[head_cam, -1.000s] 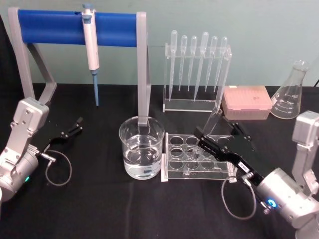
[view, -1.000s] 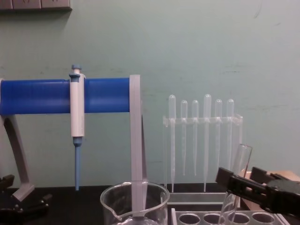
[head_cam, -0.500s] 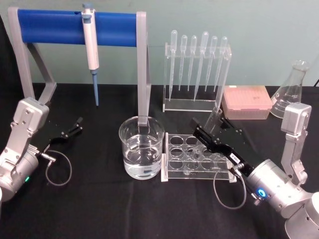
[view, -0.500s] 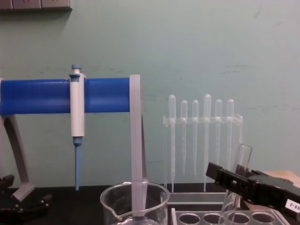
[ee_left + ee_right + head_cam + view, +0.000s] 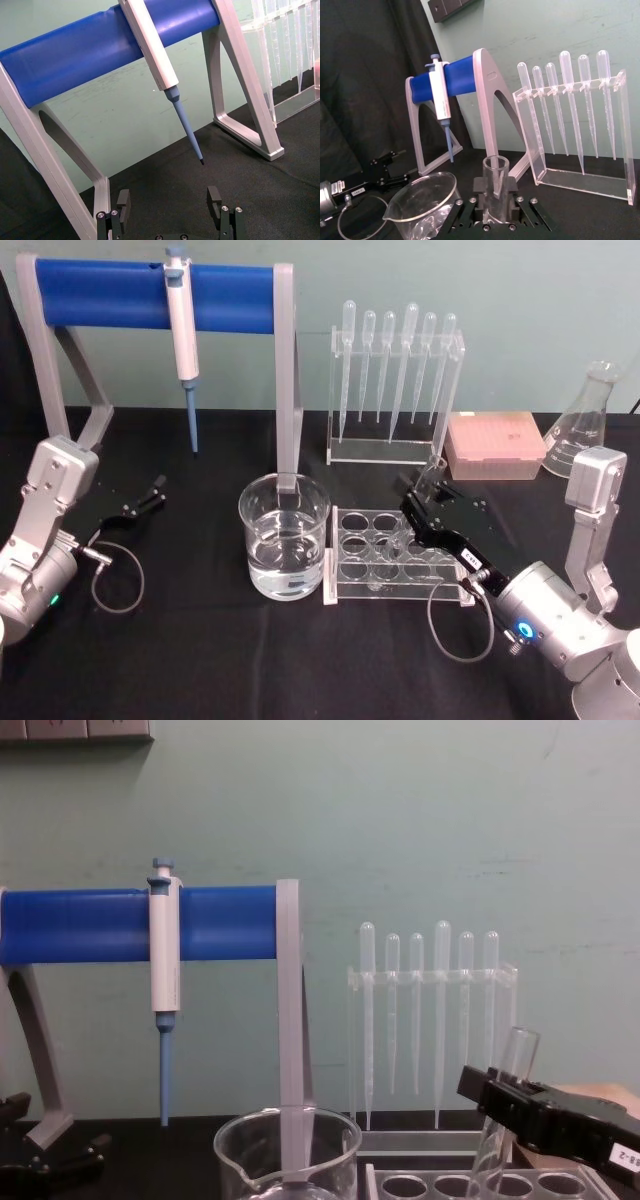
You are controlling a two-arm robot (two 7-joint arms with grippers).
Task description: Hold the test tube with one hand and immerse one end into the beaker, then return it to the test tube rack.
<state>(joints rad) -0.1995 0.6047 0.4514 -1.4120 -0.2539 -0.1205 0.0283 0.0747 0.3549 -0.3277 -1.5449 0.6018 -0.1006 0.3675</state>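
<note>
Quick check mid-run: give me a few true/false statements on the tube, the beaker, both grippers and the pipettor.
1. The right gripper is shut on the test tube at the test tube rack. True.
2. The test tube stands upright. False: it leans.
3. The beaker is empty. False: it holds clear liquid.
4. The left gripper is open at the table's left, holding nothing. True.
5. The pipettor lies on the table. False: it hangs on the blue stand.
</note>
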